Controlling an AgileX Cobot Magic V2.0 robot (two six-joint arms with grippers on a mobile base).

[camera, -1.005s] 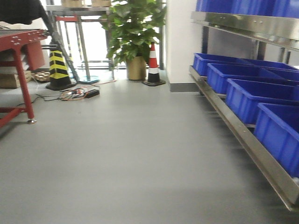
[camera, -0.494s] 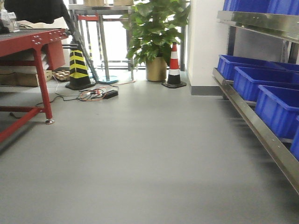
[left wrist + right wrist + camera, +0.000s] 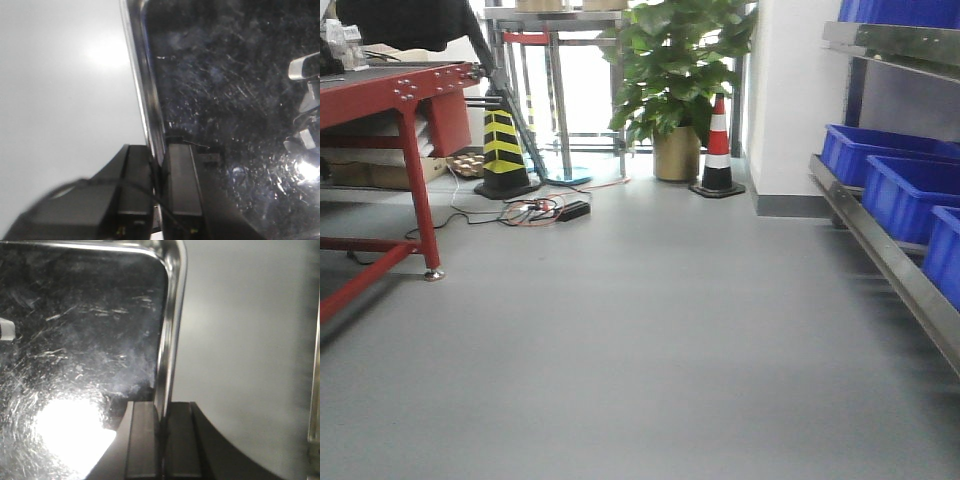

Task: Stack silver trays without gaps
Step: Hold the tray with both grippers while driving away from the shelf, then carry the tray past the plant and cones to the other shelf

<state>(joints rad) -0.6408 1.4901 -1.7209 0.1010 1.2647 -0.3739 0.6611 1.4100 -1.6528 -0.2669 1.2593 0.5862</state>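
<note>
Left wrist-mounted view — left tool (image 3: 159,150) clamped on the rim of a shiny, scratched stainless-steel tray (image 3: 225,100); right tool (image 3: 161,407) pinches the opposite rim.

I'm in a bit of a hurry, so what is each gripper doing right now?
Left gripper: shut on the rim of a silver tray.
Right gripper: shut on a silver tray's rim as well.

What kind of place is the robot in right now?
Probably a warehouse or workshop storeroom: steel shelving lined with blue bins, a red-framed workbench, and striped traffic cones on a grey floor. The left gripper and right gripper each clamp a silver tray by its rim.
</note>
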